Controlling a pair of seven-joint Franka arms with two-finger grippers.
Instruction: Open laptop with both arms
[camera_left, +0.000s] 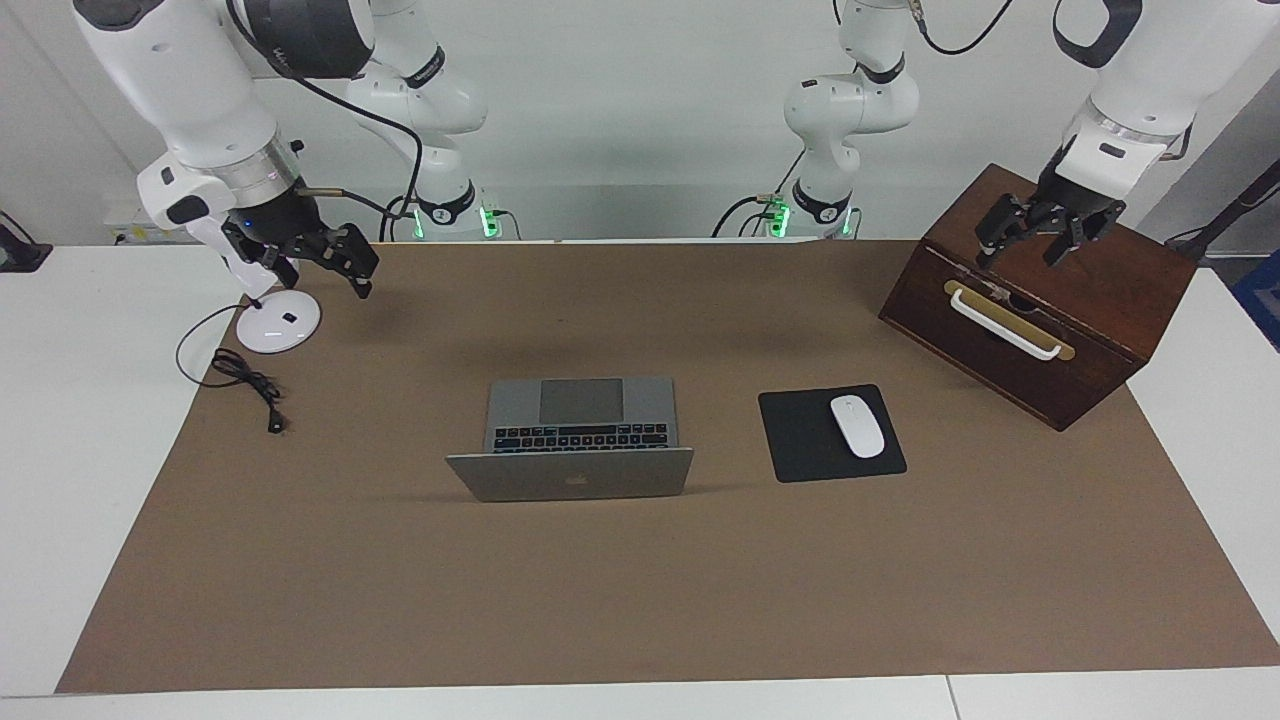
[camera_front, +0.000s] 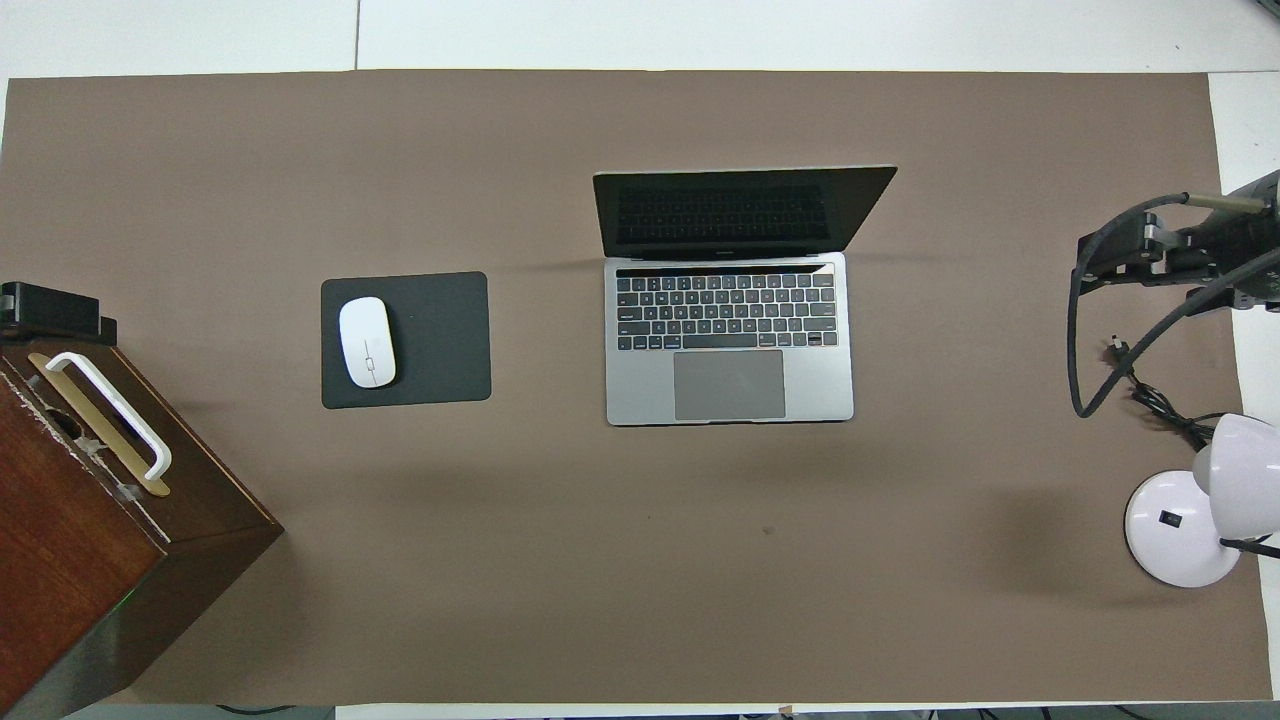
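Note:
The silver-grey laptop (camera_left: 580, 415) stands open in the middle of the brown mat, lid (camera_left: 572, 476) raised with the apple logo facing away from the robots. In the overhead view its dark screen (camera_front: 735, 212), black keys and grey trackpad (camera_front: 729, 385) show. My left gripper (camera_left: 1018, 258) is open and empty, up in the air over the wooden box, and its tip shows in the overhead view (camera_front: 50, 312). My right gripper (camera_left: 325, 280) is open and empty, up over the mat's edge by the white lamp base, and it also shows in the overhead view (camera_front: 1120, 255). Both are well away from the laptop.
A black mouse pad (camera_left: 805, 440) with a white mouse (camera_left: 857, 426) lies beside the laptop toward the left arm's end. A dark wooden box (camera_left: 1060, 330) with a white handle stands at that end. A white round lamp base (camera_left: 278, 322) and black cable (camera_left: 250, 385) lie at the right arm's end.

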